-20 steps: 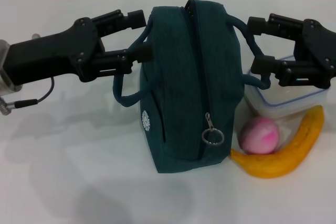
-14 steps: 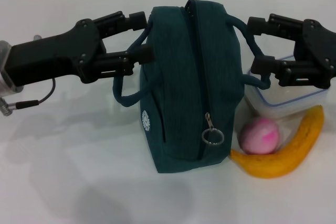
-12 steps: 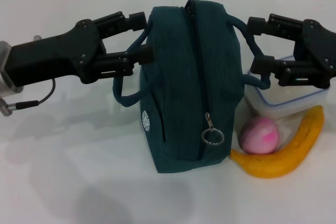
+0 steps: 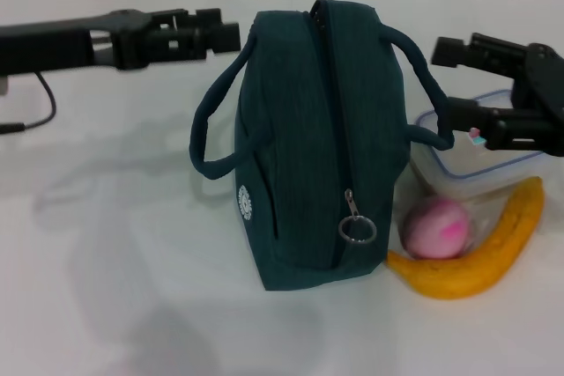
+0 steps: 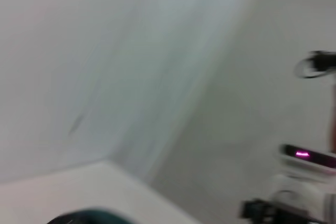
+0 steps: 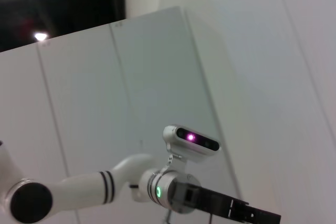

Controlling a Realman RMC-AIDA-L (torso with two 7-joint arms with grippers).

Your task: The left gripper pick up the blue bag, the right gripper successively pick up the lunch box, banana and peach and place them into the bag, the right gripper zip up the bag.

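I see the blue bag [image 4: 322, 143] standing upright on the white desk [image 4: 115, 244] at the centre of the head view, zipped shut, with the ring zipper pull [image 4: 357, 228] hanging at its near end.

Left tool [image 4: 220, 33]: it sits at 10 o'clock from the bag, raised and lying level, just beside the bag's upper edge and apart from the left handle loop [image 4: 211, 129]. Its fingers appear edge-on, so I cannot tell whether they are apart or together. It holds nothing that I can see.

Right tool [image 4: 449, 81]: it sits at 3 o'clock from the bag. Its two fingers are spread apart, one above the other, with the right handle loop [image 4: 423, 72] just left of their tips. The lower finger [image 4: 467, 114] is close to the loop's lower end; I cannot tell whether it touches.

The lunch box [image 4: 471, 169] rests on the desk at 3 o'clock from the bag, under the right tool. The peach [image 4: 436, 228] lies at 4 o'clock, just beside the bag's near corner. The banana [image 4: 480, 257] curves around the peach's near side, touching it.

The left wrist view shows a blurred wall and a sliver of the bag [image 5: 84, 217]. The right wrist view shows a wall and a white robot arm [image 6: 105, 184].
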